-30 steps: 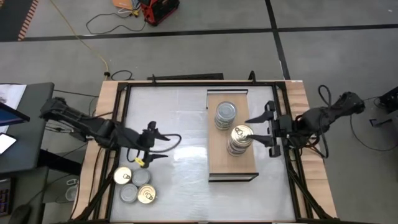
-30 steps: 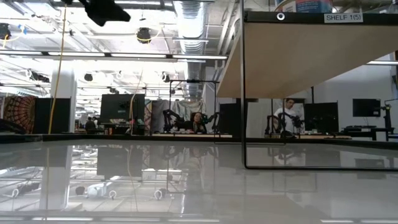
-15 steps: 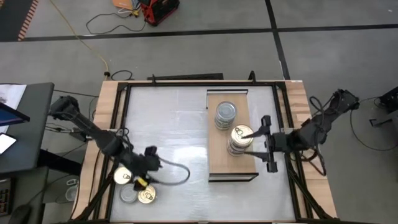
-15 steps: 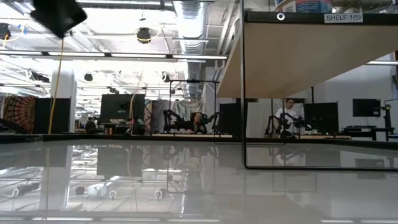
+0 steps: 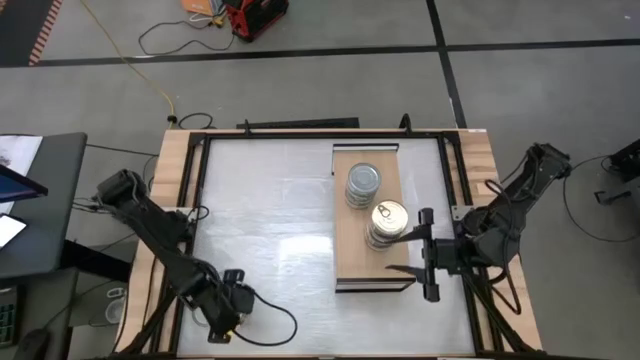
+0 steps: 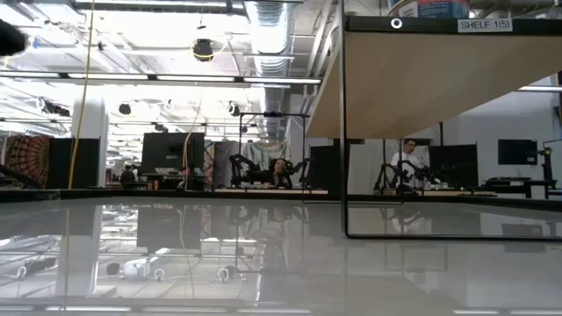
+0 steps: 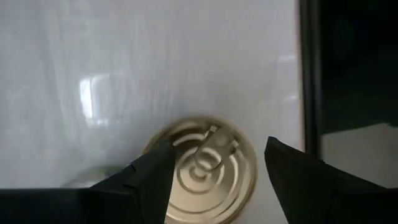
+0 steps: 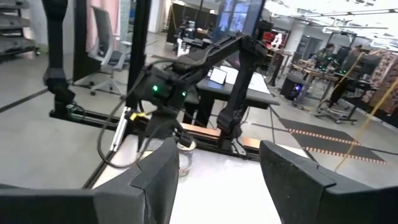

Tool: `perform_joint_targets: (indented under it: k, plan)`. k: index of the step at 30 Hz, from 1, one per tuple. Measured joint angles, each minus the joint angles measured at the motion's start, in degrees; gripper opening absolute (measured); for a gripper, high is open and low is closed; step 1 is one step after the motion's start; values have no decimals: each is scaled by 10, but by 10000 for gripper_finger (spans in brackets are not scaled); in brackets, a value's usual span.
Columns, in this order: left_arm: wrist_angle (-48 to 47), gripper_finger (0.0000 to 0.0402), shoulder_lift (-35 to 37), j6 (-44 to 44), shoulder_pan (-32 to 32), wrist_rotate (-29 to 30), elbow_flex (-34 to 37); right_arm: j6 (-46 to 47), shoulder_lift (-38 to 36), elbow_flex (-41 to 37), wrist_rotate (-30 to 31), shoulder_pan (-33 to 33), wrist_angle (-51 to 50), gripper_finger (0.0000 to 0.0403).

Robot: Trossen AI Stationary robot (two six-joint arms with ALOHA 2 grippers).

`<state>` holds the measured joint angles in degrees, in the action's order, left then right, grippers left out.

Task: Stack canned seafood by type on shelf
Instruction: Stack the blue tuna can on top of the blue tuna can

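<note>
One gold-lidded tin [image 7: 202, 171] upright, lid up.

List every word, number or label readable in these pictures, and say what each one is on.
"SHELF 1(5)": a small white label on the front edge of the shelf, seen in the low view.
Tin with the gold pull-tab lid between the left gripper's fingers: only embossed rings, no text.
Stacked tins on the shelf: side labels too small to read.
</note>
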<state>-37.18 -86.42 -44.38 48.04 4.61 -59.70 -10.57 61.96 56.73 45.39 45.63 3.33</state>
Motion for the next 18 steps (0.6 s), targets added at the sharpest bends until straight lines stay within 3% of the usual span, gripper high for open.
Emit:
perform_joint_targets:
  k: [5, 9, 15, 18]
  plan:
    - [-16, 231, -45, -19, 6, -14, 0, -2, 1, 0, 15, 5, 9, 246]
    - [-16, 231, -64, 13, -1, -3, -2, -5, 2, 0, 15, 4, 8, 246]
    - [-37, 231, -72, 85, -39, 104, -1, -6, 2, 0, 15, 4, 8, 246]
    - [-58, 231, -73, 118, -65, 186, 0, -6, 2, 0, 15, 4, 7, 246]
